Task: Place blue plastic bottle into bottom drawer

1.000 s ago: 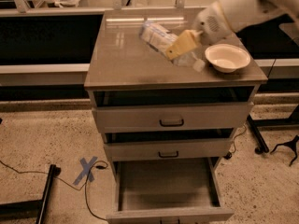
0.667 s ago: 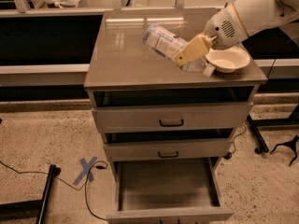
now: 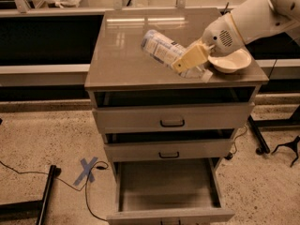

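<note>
The blue plastic bottle (image 3: 161, 49) is clear with a pale blue-white label. It lies tilted, white cap end down to the right, just over the cabinet top (image 3: 122, 55). My gripper (image 3: 189, 58) is shut on it near the cap end, its cream fingers (image 3: 192, 56) clamped across the bottle. The bottom drawer (image 3: 166, 186) is pulled open below, a wide grey box that shows nothing inside.
A cream round bowl (image 3: 229, 62) sits on the cabinet top just right of the gripper. Two shallower drawers with black handles (image 3: 172, 123) are above the bottom one, slightly open. A cable and a blue tape cross (image 3: 87, 170) lie on the floor at left.
The gripper, holding the bottle, has moved a little toward the cabinet's front edge and down in the picture. The drawers have not moved.
</note>
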Tool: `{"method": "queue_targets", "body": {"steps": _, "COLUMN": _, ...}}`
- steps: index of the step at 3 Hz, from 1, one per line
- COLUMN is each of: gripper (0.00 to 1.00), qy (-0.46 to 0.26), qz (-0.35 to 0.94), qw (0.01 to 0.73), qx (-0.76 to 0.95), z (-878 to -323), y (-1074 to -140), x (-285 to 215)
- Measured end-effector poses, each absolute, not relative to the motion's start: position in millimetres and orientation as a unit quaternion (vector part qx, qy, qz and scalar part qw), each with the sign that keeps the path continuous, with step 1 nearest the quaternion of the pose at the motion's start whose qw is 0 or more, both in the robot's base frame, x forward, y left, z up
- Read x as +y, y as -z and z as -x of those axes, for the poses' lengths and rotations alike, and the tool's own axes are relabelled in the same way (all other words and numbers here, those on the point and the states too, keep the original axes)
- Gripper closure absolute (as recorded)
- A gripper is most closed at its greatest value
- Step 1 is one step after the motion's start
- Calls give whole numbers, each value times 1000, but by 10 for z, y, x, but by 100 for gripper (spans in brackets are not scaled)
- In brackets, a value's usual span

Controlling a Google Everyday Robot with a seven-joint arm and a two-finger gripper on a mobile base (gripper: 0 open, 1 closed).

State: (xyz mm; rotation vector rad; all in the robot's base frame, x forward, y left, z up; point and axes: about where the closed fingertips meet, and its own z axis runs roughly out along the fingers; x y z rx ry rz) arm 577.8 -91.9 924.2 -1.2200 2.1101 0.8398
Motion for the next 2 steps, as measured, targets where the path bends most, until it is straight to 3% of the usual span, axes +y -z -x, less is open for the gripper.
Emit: {"method": "queue_targets", "body": {"steps": 2, "gripper": 100, "qy": -313, "qz": 536, "qw": 296, "qx": 726, "z": -5575, "y": -8990, "x": -938}}
